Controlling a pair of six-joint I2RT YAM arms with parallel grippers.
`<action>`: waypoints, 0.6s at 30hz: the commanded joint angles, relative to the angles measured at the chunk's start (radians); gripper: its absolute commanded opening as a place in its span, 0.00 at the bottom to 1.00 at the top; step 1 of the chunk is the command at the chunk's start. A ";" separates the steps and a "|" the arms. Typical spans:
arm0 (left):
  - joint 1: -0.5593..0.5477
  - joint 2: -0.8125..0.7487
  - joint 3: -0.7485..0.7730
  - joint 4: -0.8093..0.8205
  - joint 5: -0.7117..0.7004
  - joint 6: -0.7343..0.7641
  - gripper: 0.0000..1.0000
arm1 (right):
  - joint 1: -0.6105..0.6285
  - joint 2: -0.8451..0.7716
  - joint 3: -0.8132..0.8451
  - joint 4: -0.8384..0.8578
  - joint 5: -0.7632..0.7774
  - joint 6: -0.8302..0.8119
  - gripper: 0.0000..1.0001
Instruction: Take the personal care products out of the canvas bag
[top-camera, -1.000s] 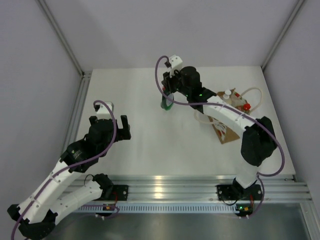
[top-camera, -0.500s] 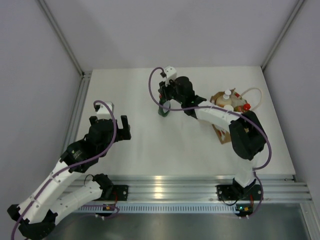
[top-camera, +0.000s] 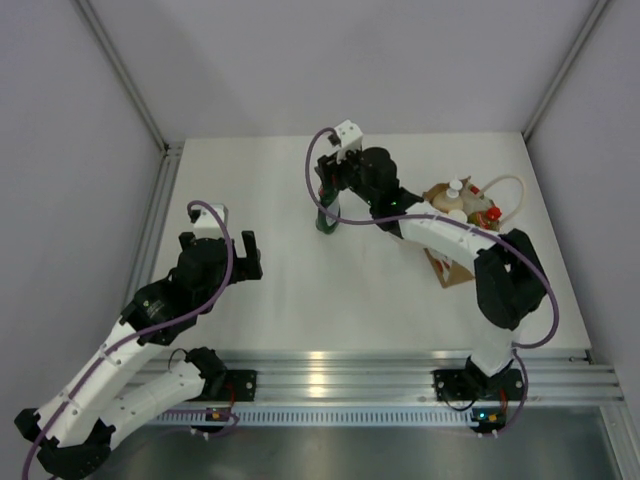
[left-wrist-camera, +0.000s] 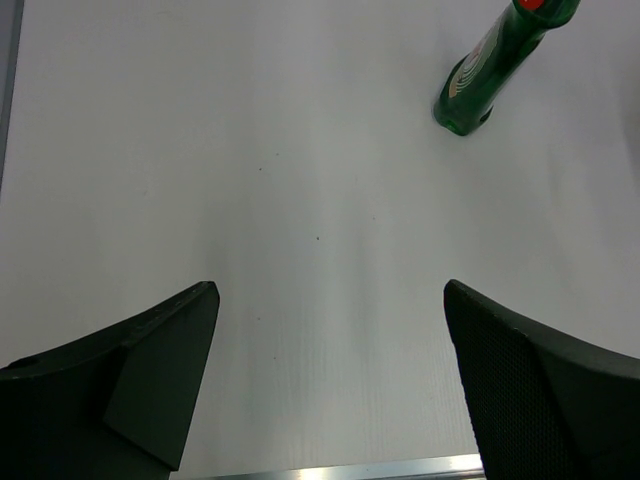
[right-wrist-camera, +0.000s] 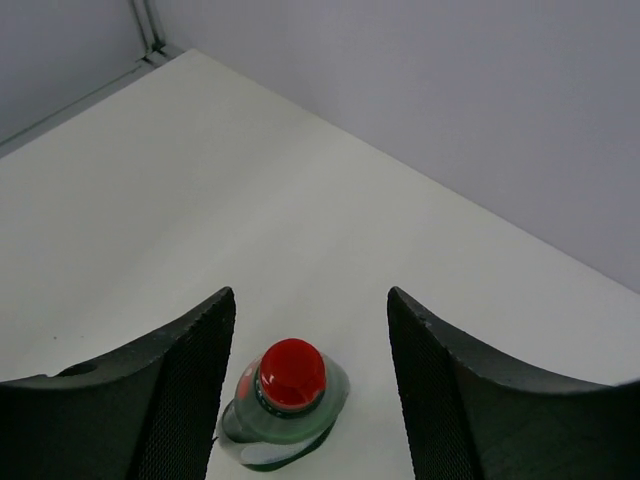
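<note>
The dark green bottle with a red cap (top-camera: 327, 219) stands upright on the white table, left of the canvas bag (top-camera: 447, 264). My right gripper (top-camera: 331, 184) hangs open just above it, and in the right wrist view its fingers (right-wrist-camera: 310, 296) stand apart on either side of the red cap (right-wrist-camera: 291, 372) without touching. The bag lies at the right with a white pump top (top-camera: 456, 186), a red cap (top-camera: 492, 213) and a cream cylinder (top-camera: 455, 212) showing at its mouth. My left gripper (top-camera: 233, 256) is open and empty; its wrist view (left-wrist-camera: 330, 290) shows the green bottle (left-wrist-camera: 478, 82) far ahead.
A white rope handle (top-camera: 506, 182) loops off the bag toward the right wall. Grey walls close the table at the back and sides. A metal rail (top-camera: 330, 375) runs along the near edge.
My right gripper carried the green bottle a little left, set it upright on the table and let it go. The left arm has not moved.
</note>
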 joint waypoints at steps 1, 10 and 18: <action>0.000 0.008 0.001 0.016 0.002 -0.004 0.98 | 0.016 -0.154 -0.009 -0.016 0.101 -0.010 0.61; 0.000 0.105 0.035 0.015 0.067 -0.024 0.98 | -0.114 -0.461 -0.069 -0.534 0.447 0.242 0.66; 0.000 0.233 0.119 0.019 0.217 -0.067 0.98 | -0.334 -0.783 -0.294 -0.739 0.527 0.352 0.65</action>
